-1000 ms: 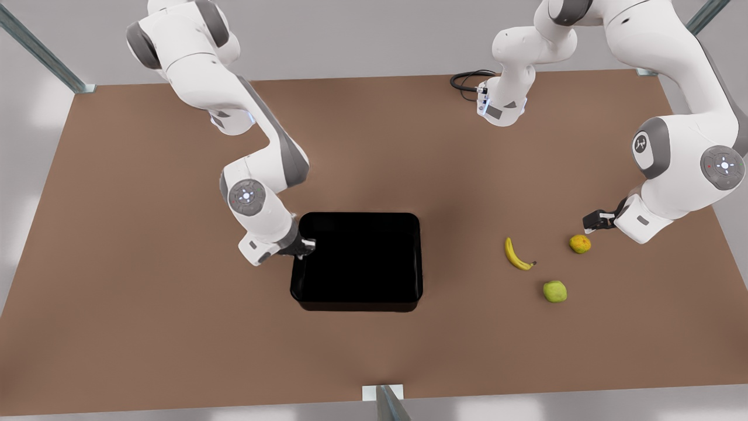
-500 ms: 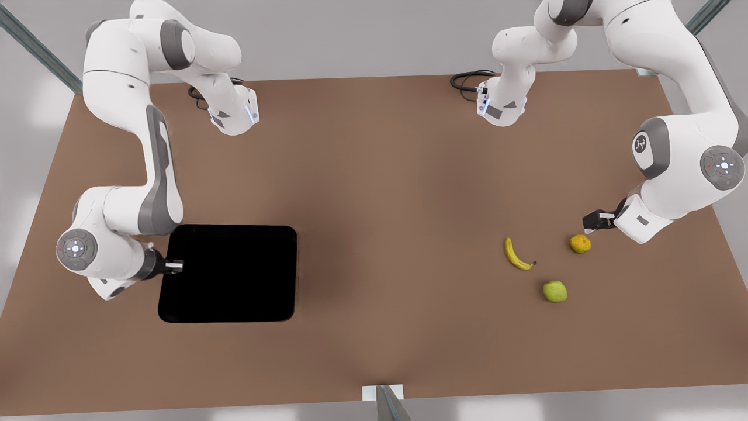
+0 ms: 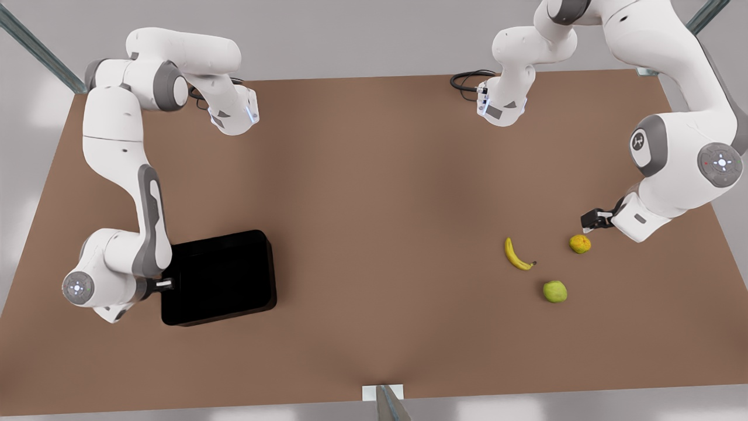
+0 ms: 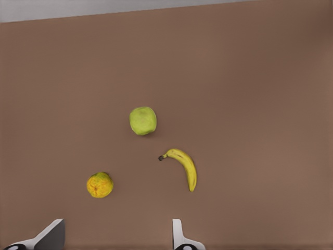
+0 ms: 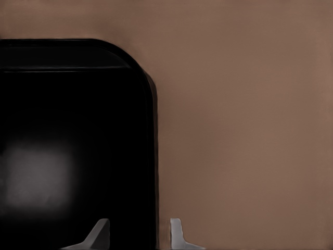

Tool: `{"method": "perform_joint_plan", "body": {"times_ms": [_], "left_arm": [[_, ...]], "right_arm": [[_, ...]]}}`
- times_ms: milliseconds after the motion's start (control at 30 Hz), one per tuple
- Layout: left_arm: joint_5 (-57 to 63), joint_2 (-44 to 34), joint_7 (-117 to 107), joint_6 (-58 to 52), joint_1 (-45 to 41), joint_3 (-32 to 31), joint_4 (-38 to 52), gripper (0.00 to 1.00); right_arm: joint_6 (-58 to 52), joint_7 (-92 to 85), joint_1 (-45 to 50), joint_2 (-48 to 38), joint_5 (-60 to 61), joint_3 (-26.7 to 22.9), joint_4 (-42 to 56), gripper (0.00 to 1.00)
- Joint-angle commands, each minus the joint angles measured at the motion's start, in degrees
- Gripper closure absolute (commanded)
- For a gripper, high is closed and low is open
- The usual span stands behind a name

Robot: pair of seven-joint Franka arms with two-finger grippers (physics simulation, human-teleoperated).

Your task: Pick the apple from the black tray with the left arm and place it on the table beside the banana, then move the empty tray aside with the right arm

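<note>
The apple (image 3: 555,291) (image 4: 143,121) lies on the table (image 3: 374,175), just in front of the banana (image 3: 518,255) (image 4: 183,166), at the front view's right. My left gripper (image 3: 587,219) (image 4: 117,235) hovers open and holds nothing, just behind a small orange-yellow fruit (image 3: 579,244) (image 4: 100,185). The black tray (image 3: 219,280) (image 5: 78,130) is empty and sits slightly turned near the front view's left. My right gripper (image 3: 166,284) (image 5: 138,237) is at the tray's left edge, one finger on each side of the rim, partly open around it.
A black cable (image 3: 467,79) loops at the table's back edge. A metal post (image 3: 383,403) stands at the middle of the front edge. The arm bases (image 3: 234,114) (image 3: 502,105) stand at the back.
My right gripper has dragged the tray from the table's middle toward the front view's left and turned it a little. The left arm has barely moved, and the fruits lie as before.
</note>
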Motion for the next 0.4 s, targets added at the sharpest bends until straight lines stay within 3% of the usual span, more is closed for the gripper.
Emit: {"method": "perform_joint_plan", "body": {"times_ms": [0,100,167,367], "left_arm": [[0.1,-0.2,0.0,-0.2,0.0,0.0,0.1,0.00],[0.3,-0.6,-1.5,-0.1,-0.9,-0.1,0.2,0.00],[-0.1,-0.6,-2.5,-0.8,-1.2,0.0,1.5,0.00],[-0.4,1.0,-1.5,-0.7,-2.4,0.1,3.0,0.00]], "right_arm": [[0.9,-11.7,0.3,-4.5,2.8,0.4,0.1,0.00],[-8.1,-4.6,0.9,-16.9,2.2,4.2,0.2,0.00],[-17.2,5.6,1.0,-17.6,2.1,4.6,6.5,0.00],[-20.4,10.9,0.6,-21.0,-0.2,5.6,10.7,0.00]]}}
